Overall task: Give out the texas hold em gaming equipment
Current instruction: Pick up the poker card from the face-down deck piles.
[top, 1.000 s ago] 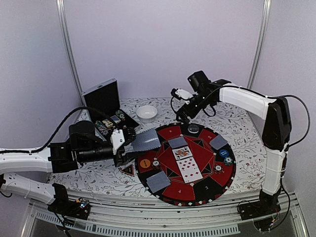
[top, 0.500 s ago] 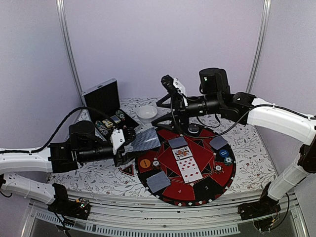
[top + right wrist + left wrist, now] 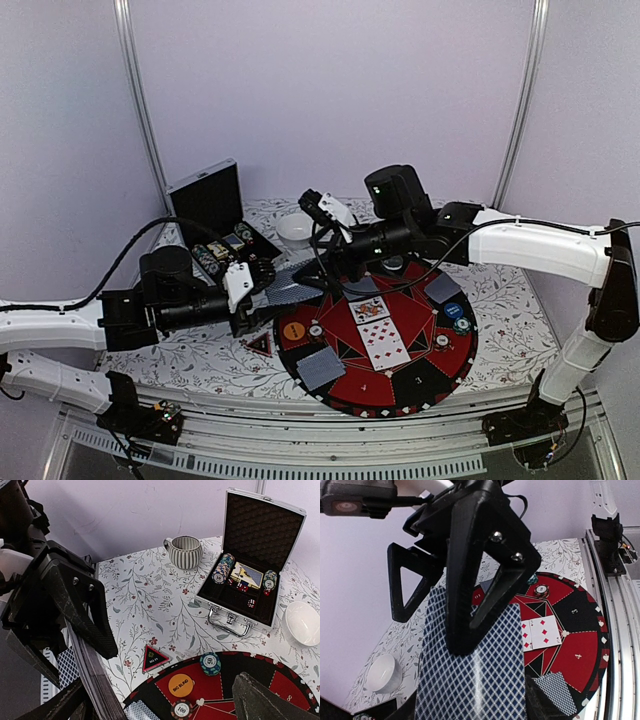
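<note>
Grey-blue-backed deck (image 3: 290, 287) aloft, tilted; face-up cards (image 3: 375, 325), seemingly diamonds, centre; striped chips (image 3: 461, 323), orange button (image 3: 293, 330) around.

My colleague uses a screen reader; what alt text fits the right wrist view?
The left gripper holds a deck of cards edge-on at left. Beyond it, an open silver case of chips, a striped mug and a red-and-black mat sit on a floral table.
</note>
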You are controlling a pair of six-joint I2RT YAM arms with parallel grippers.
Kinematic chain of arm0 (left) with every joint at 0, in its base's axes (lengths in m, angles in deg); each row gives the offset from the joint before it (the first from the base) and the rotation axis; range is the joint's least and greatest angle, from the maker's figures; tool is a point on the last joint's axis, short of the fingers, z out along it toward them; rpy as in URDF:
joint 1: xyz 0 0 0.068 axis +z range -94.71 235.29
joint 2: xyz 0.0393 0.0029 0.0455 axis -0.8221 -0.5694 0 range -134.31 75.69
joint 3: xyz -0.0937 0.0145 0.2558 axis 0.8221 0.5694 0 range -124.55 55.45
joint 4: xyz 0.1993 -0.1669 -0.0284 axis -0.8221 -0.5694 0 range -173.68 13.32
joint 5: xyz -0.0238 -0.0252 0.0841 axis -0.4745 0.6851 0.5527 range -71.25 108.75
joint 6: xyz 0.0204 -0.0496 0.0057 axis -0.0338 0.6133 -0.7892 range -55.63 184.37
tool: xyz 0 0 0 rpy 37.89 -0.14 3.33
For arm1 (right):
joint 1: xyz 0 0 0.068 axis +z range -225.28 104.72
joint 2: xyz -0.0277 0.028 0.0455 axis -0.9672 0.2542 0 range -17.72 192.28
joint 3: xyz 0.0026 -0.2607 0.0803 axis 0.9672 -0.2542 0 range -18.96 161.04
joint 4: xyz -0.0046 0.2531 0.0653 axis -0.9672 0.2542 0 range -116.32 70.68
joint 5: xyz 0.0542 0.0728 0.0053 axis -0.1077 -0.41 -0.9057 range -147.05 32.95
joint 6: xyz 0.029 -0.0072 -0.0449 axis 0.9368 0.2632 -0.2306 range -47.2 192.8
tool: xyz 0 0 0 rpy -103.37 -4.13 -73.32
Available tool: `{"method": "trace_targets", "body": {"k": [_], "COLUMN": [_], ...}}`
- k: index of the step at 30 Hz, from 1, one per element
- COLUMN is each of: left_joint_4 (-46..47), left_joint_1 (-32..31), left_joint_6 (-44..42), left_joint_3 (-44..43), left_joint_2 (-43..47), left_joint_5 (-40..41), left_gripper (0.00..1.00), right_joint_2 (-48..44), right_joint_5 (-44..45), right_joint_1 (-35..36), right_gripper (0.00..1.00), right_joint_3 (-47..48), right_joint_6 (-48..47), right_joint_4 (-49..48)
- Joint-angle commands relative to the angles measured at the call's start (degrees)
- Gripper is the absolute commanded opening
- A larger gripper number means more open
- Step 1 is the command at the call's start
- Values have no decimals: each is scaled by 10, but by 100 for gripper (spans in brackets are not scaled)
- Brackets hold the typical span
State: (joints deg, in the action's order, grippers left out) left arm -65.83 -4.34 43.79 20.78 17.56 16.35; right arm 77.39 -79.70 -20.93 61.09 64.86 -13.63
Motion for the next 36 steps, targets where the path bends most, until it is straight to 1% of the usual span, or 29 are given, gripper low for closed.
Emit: {"method": "trace_targets", "body": {"k": [1, 4, 7, 8, 9, 13, 19, 25, 27, 30, 36], "left_joint_4": [27, 28, 28, 28, 28, 27, 27, 27, 26, 26, 25], "left_joint_1": [-7, -7, -7, -7, -7, -7, -7, -7, -7, -7, -7], "left_joint_6": [-6, -6, -6, -7, -6, -7, -7, -6, -7, -6, -6], "left_joint_3": [3, 3, 3, 3, 3, 3, 3, 3, 2, 2, 1], "left_joint_2": [12, 12, 11, 11, 11, 12, 11, 10, 10, 9, 7], "left_joint_5": [4, 4, 4, 4, 5, 5, 4, 3, 4, 3, 2], "left_gripper": [52, 52, 52, 52, 52, 52, 52, 52, 52, 52, 52], "right_joint_2": [-11, -25, -29, -30, -31, -37, -47, -55, -61, -69, -95], "right_joint_5": [74, 86, 72, 65, 59, 27, -8, 5, 9, 11, 14], "right_joint_1": [3, 2, 2, 2, 2, 2, -1, -5, -8, -12, -34], "right_gripper": [99, 99, 99, 97, 92, 63, 38, 13, 8, 4, 3], "right_joint_3": [12, 9, 10, 11, 12, 13, 21, 28, 27, 27, 32], "right_joint_6": [-14, -17, -21, -22, -22, -27, -34, -37, -38, -39, -49], "right_joint_4": [38, 39, 44, 48, 51, 59, 82, 112, 119, 128, 156]}}
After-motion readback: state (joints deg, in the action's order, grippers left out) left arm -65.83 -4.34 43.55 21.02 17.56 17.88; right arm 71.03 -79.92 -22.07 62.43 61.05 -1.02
